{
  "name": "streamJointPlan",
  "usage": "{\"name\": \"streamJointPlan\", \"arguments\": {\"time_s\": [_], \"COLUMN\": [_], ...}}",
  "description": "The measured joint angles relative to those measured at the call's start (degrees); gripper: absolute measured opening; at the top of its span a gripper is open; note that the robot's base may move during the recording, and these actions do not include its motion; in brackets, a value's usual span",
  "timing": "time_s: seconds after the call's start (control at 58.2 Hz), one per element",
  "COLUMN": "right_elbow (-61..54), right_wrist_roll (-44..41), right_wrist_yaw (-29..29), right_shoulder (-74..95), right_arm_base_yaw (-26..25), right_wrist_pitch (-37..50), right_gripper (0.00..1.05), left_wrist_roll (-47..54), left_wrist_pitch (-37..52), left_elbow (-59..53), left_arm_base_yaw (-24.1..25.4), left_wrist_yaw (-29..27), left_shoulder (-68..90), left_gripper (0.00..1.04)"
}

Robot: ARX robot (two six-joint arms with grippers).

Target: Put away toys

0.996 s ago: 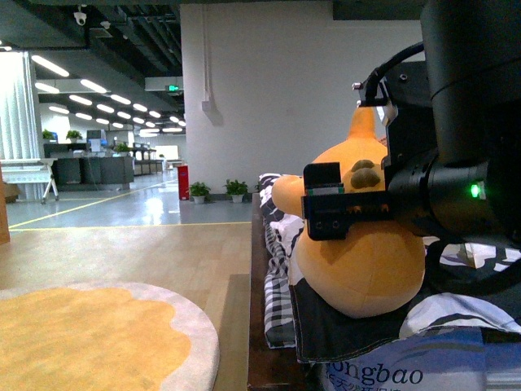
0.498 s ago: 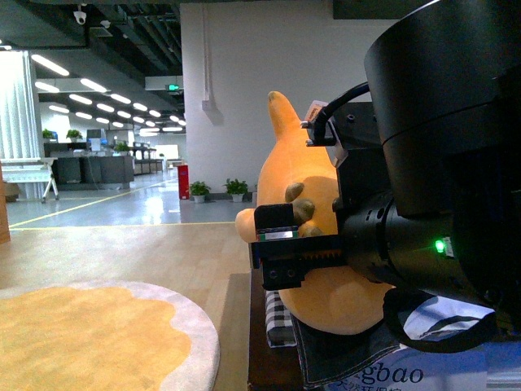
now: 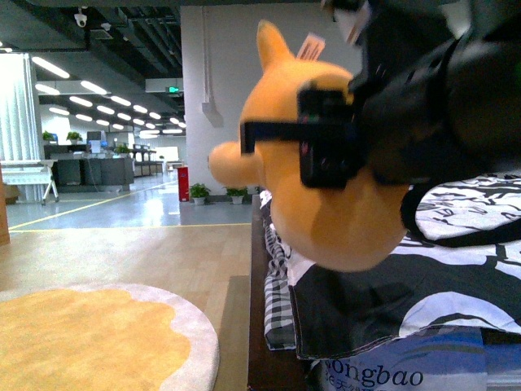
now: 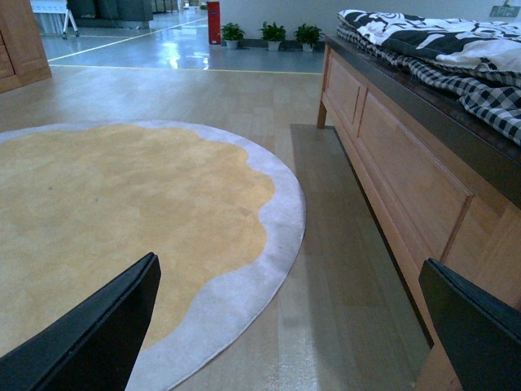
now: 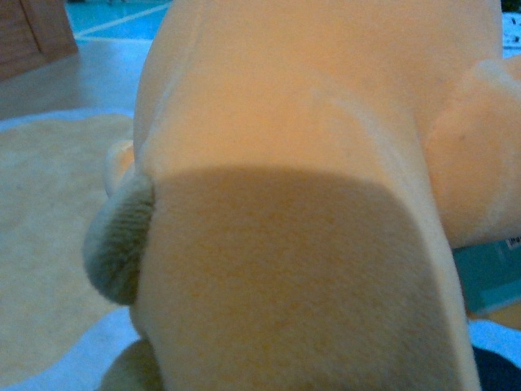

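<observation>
A large open hall is seen, with a white wall [image 3: 228,65] at the back, rows of strip lights [image 3: 81,99] on the dark ceiling and small potted plants [image 3: 199,191] at the foot of the wall. The near floor [image 3: 163,252] is laid in pale wood boards; further back it turns grey and glossy. A round rug [image 3: 81,334] lies on the boards, with a yellow short-pile middle, a wavy edge and a pale grey border. Beside it stands a low wooden frame [image 4: 407,187] with panelled sides, covered by black-and-white bedding [image 3: 456,269] over a checked cloth [image 3: 277,301].

The plush toy [image 3: 342,220] is held in the air above the bedding, near the edge of the frame. It is soft, plump and orange-yellow, with a pointed bit on top and a white label [image 3: 311,46]. It is pinched by the right gripper [image 3: 273,138], of which one black finger is laid across its side; the other finger is hidden behind the toy. In the right wrist view most of the picture is filled by fuzzy fabric, and a greyish round part cannot be identified.

The left gripper [image 4: 289,273] is spread wide over the floor between rug and frame, with nothing between its fingers [image 4: 98,326], which are cut off by the picture edge. A blue-and-white bag [image 3: 383,366] is only partly seen.
</observation>
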Motion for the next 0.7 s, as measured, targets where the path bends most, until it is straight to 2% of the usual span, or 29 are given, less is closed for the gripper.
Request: {"name": "streamJointPlan", "arguments": {"time_s": [0.137,0.24,0.515,0.704], "right_elbow": [-0.8,-6.2,-16.9,-23.5], "right_wrist_roll": [1.0,4.2,9.5,10.4], "right_wrist_yaw": [-3.5,-8.5,-17.2,-20.0], "right_shoulder": [-7.8,-18.4,-35.2,-45.6], "right_arm_base_yaw": [-0.1,-1.9,-9.3,-12.5], "right_wrist_pitch": [-0.9,-3.6,-9.5,-12.2], "right_gripper": [0.19,0.19,0.19,0.19], "left_wrist_roll": [0.0,0.0,0.0,0.0], "left_wrist_pitch": [0.0,0.0,0.0,0.0], "left_elbow": [0.0,0.0,0.0,0.0], "left_arm_base_yaw": [0.0,0.0,0.0,0.0], "left_wrist_yaw": [0.0,0.0,0.0,0.0], "left_shoulder": [0.0,0.0,0.0,0.0], "left_gripper": [0.99,0.99,0.99,0.99]}}
